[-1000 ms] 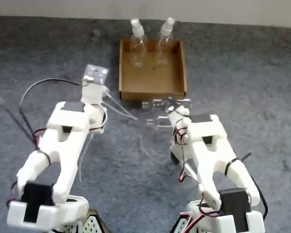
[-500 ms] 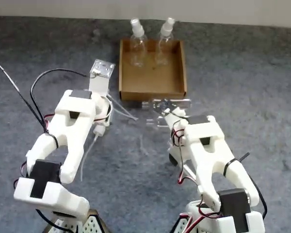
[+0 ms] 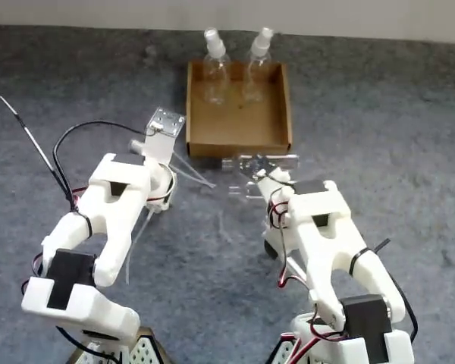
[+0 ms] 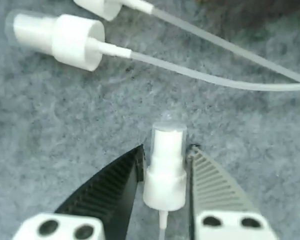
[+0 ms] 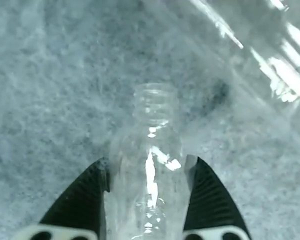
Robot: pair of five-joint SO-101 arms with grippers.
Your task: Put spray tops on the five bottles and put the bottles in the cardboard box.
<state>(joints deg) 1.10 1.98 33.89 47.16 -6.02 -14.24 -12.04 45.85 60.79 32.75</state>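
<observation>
My left gripper (image 4: 166,149) is closing on a white spray top (image 4: 165,172), its clear cap pointing away over the grey carpet. Two more spray tops (image 4: 60,34) (image 4: 105,6) with long tubes lie just beyond it. My right gripper (image 5: 150,165) is shut on a clear bottle (image 5: 152,107) whose neck is bare. In the high view that bottle (image 3: 243,189) sits in front of the cardboard box (image 3: 239,140), with another clear bottle (image 3: 262,162) lying beside it. Two bottles with spray tops (image 3: 214,68) (image 3: 256,67) stand in the box.
The left arm (image 3: 121,197) and right arm (image 3: 318,227) stand side by side on the carpet. Loose tubes (image 3: 189,171) stretch between the left arm and the box. A black cable (image 3: 83,133) loops at the left arm's far side.
The left arm has swung and its wrist has shifted right, toward the box's near corner. The right arm has nudged slightly left with its bottle.
</observation>
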